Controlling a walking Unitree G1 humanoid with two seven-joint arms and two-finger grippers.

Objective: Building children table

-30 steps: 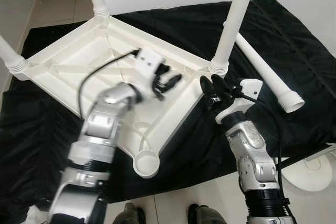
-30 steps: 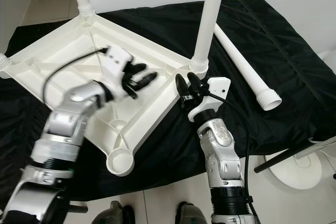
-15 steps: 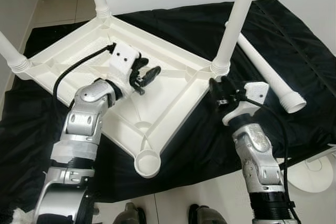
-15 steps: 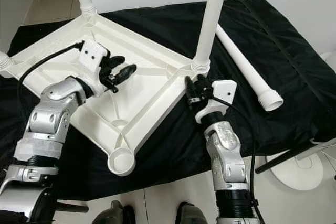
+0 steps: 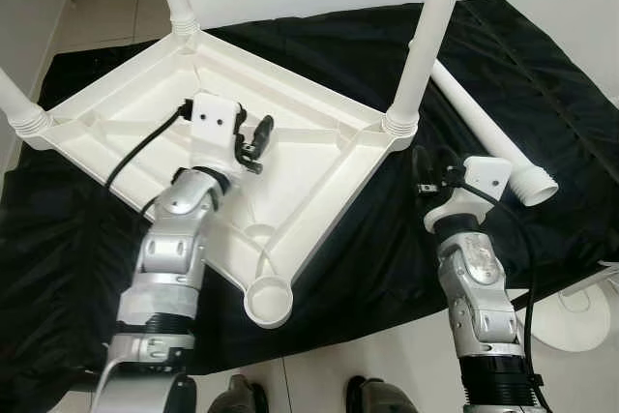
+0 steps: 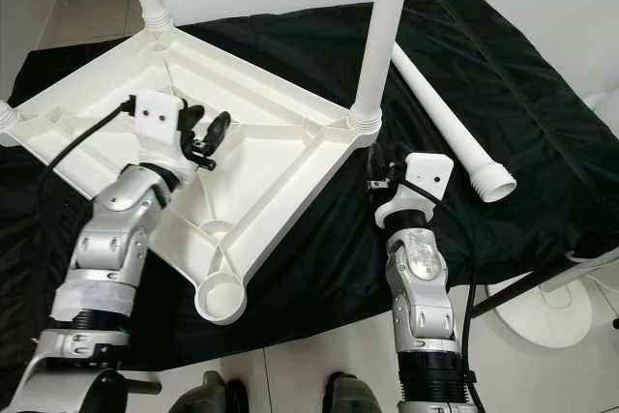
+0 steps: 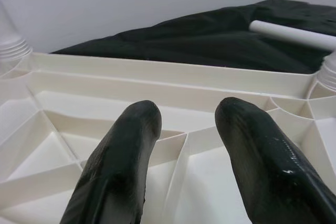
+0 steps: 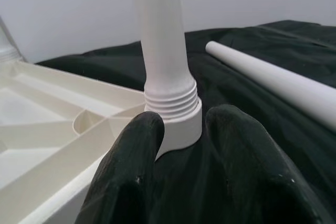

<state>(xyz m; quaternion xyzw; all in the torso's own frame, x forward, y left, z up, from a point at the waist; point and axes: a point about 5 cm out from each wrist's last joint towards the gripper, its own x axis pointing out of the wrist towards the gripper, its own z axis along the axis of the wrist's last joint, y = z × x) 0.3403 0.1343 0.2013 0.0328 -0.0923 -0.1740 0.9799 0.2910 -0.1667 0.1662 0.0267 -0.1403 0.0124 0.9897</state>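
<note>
Upturned table top on black cloth, three legs fitted, fourth leg loose; both grippers empty.

The left gripper (image 7: 184, 129) fingers are spread with nothing between them, held over the ribbed underside of the table top (image 5: 319, 157). The right gripper (image 8: 181, 145) fingers are likewise parted, just short of the threaded collar of the fitted leg (image 5: 416, 55) at the top's right corner. The loose leg (image 5: 488, 132) lies on the black cloth (image 5: 542, 65) beyond that corner; the empty socket (image 5: 269, 299) is at the top's near corner. The leg is judged light, stiff, smooth and prone to rolling; a mid-shaft hold is advised.
</note>
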